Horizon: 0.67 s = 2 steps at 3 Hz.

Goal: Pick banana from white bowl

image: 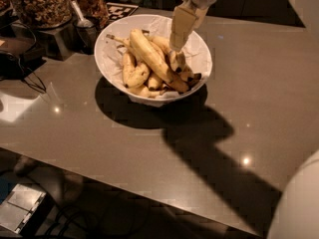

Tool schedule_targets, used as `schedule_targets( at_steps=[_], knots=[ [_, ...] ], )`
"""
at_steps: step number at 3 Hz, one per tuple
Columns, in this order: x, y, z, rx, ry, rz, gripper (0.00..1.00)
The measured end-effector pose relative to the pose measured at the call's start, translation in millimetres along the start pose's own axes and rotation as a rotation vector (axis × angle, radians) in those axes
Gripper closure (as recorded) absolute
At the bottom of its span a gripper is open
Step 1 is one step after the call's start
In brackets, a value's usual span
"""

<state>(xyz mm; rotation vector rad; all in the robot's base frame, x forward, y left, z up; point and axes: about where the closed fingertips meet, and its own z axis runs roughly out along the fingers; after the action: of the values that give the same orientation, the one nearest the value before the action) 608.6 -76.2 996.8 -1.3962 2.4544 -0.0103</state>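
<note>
The white bowl [106, 51] with a paper lining stands on the grey table, back centre. It holds several yellow bananas. The longest, cleaner banana [149, 59] lies diagonally on top. The curved banana [183, 73] with brown blotches and a dark tip lies at the bowl's right side. My gripper [176, 47] reaches down from above into the right half of the bowl. Its tip is right at the upper end of the blotched banana, which it partly hides. The frames do not show whether they touch.
Clear jars of nuts [37, 4] and a metal cup with a scoop [84, 26] stand at the back left of the bowl. A dark device with cables [20, 68] lies at the left. The table's front edge runs below, and my own body [299, 203] shows at lower right.
</note>
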Motion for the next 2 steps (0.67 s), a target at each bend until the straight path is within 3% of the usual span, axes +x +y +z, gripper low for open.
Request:
schedule_targets(
  at_steps=[2],
  knots=[
    [-31,-15,23,-0.049,-0.02,0.003,0.53]
  ],
)
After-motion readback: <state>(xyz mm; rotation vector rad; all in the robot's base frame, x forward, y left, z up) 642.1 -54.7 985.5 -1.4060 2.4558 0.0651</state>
